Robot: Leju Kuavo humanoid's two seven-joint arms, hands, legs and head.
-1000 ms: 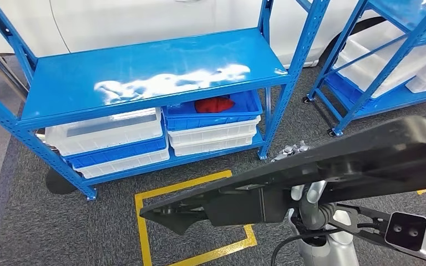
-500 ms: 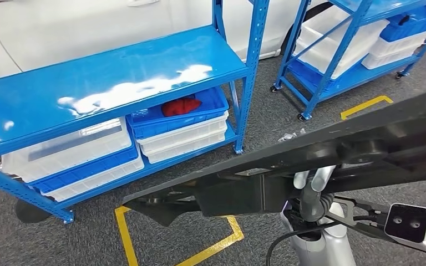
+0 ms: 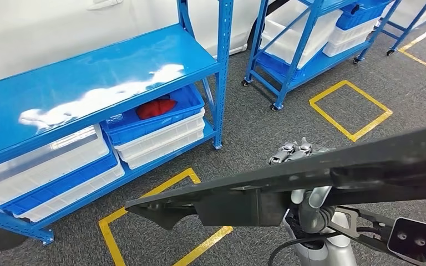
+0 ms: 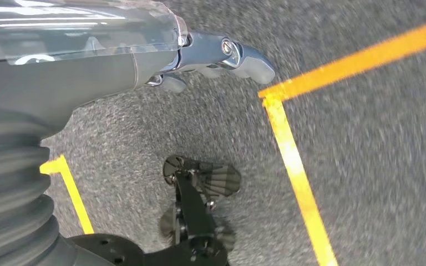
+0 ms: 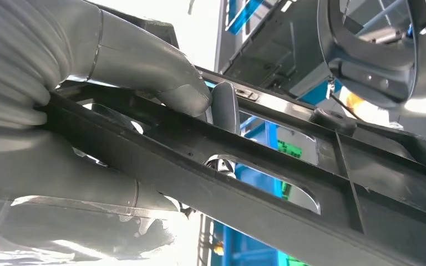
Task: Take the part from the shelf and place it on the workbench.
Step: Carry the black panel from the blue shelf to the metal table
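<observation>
Now long black part (image 3: 310, 180) up in air over grey carpet (image 3: 244, 133), off blue shelf (image 3: 89, 83), lying almost flat. Right hand (image 5: 89, 111) wrapped tight round part's bar from below. Left hand (image 4: 211, 58) hanging low over carpet near yellow tape lines (image 4: 294, 155), nothing in it, fingers open; cannot tell more. Blue bin (image 3: 150, 113) with red thing (image 3: 155, 108) inside on bottom level of shelf, white bins (image 3: 161, 141) stacked below it. Second blue shelf (image 3: 305, 50) near carpet's far right.
</observation>
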